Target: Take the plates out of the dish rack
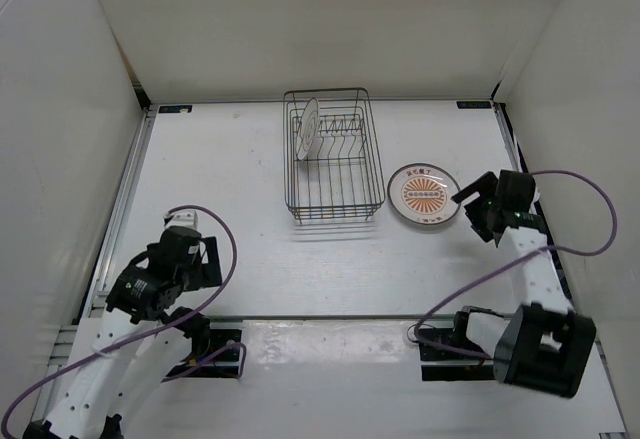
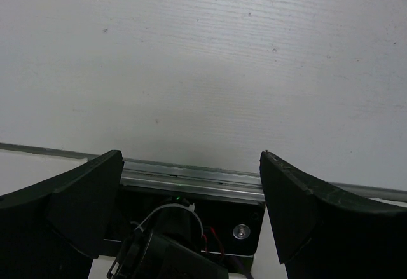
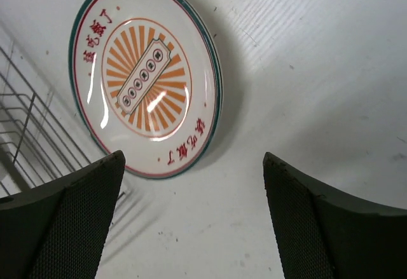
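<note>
The dark wire dish rack [image 1: 345,184] stands at the table's back centre. A white plate [image 1: 310,127] stands upright between its prongs in the back left part; I cannot tell whether a second plate is behind it. An orange sunburst plate [image 1: 424,196] lies flat on the table right of the rack, and also shows in the right wrist view [image 3: 145,75] beside the rack's wires [image 3: 25,133]. My right gripper [image 1: 472,211] [image 3: 194,158] is open and empty, just right of that plate and above the table. My left gripper [image 1: 212,262] [image 2: 191,155] is open and empty at the near left.
White walls [image 1: 60,109] close in the table on the left, back and right. A metal rail [image 2: 191,177] runs along the near edge, with the arm base mounts [image 1: 215,344] in front of it. Purple cables [image 1: 580,184] loop from both arms.
</note>
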Controlling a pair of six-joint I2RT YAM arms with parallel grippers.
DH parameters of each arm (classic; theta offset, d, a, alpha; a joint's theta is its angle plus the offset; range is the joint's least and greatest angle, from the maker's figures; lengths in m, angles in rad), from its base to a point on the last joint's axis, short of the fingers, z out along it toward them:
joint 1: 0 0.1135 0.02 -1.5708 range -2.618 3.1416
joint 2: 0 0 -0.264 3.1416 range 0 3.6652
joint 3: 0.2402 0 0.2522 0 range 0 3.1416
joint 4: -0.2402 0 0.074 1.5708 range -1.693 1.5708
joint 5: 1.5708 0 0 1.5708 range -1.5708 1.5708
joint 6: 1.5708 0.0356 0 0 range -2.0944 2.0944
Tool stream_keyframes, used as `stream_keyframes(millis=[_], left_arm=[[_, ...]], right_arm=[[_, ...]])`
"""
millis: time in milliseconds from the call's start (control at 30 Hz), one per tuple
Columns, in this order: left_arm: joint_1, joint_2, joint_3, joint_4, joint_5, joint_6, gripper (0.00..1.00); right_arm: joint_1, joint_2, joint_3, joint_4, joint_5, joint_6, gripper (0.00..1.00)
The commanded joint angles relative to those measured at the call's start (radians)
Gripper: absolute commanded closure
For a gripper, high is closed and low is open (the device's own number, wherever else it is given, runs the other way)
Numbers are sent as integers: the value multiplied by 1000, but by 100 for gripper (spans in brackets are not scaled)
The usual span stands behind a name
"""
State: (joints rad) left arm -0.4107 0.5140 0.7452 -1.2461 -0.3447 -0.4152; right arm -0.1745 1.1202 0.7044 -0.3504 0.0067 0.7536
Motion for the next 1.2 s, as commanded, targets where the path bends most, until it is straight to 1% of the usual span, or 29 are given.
stream_keyframes(millis=[0, 33, 67, 133, 167, 200, 267, 300, 333, 367, 400, 433, 467, 500, 533, 567, 600, 633, 667, 767, 800, 867, 933, 1000, 1033, 1067, 1100, 1133, 1167], left_arm=[[-5, 79, 28, 37, 55, 49, 0], [-2, 102, 64, 27, 43, 50, 0], [7, 156, 88, 17, 39, 49, 0], [10, 259, 195, 1, -22, -5, 0], [9, 285, 222, -1, -37, -25, 0], [13, 343, 274, 16, -45, -86, 0], [24, 377, 353, 60, -22, -111, 0], [29, 411, 365, 199, 98, -105, 0], [36, 414, 382, 258, 152, -71, 0], [38, 417, 369, 322, 264, -59, 0], [36, 426, 352, 591, 370, -45, 0], [30, 435, 324, 673, 424, -16, 0], [21, 490, 347, 767, 432, -7, 2], [-11, 529, 386, 775, 432, 10, 9], [-23, 628, 495, 702, 431, 86, 14], [-31, 738, 617, 670, 431, 110, 20], [-57, 789, 675, 643, 428, 128, 31], [-68, 916, 807, 596, 420, 160, 35], [-86, 951, 838, 597, 411, 167, 38], [-143, 1062, 898, 663, 349, 211, 38], [-166, 1081, 908, 689, 296, 220, 38], [-194, 1170, 960, 706, 226, 263, 38], [-207, 1233, 1008, 708, 198, 266, 37], [-211, 1294, 1014, 737, 127, 248, 35], [-215, 1296, 950, 769, 113, 263, 35], [-220, 1288, 915, 918, 75, 272, 34], [-226, 1281, 877, 972, 61, 298, 32], [-230, 1278, 799, 1019, 34, 300, 26], [-229, 1296, 796, 1057, 26, 296, 26]], right_arm=[[4, -173, 50, -227, 62, -57, 10], [4, -200, 58, -255, 23, -94, 10], [6, -279, 64, -324, 4, -114, 10], [9, -344, 113, -396, -100, -204, 10], [9, -361, 130, -520, -137, -223, 10], [7, -414, 173, -565, -158, -237, 10], [6, -453, 182, -674, -198, -272, 10], [4, -511, 173, -694, -233, -275, 10], [6, -536, 165, -712, -256, -266, 10], [9, -552, 150, -722, -313, -255, 10], [15, -600, 130, -755, -327, -240, 10], [27, -606, 121, -768, -339, -237, 10], [36, -625, 103, -780, -332, -247, 10], [40, -634, 93, -824, -324, -246, 10], [47, -654, 87, -837, -311, -252, 10], [67, -674, 93, -849, -294, -258, 10], [72, -678, 99, -873, -287, -257, 10], [76, -694, 109, -877, -287, -254, 10], [82, -698, 110, -881, -289, -240, 10], [78, -723, 109, -875, -303, -209, 10], [76, -726, 110, -872, -324, -192, 10], [76, -770, 115, -866, -338, -162, 10], [75, -809, 130, -863, -347, -119, 10], [75, -832, 153, -875, -356, -96, 10], [72, -827, 183, -909, -370, -96, 11], [73, -814, 223, -923, -384, -100, 11], [72, -803, 269, -949, -387, -129, 11], [69, -792, 295, -985, -393, -137, 11], [72, -763, 323, -1024, -393, -172, 11]])
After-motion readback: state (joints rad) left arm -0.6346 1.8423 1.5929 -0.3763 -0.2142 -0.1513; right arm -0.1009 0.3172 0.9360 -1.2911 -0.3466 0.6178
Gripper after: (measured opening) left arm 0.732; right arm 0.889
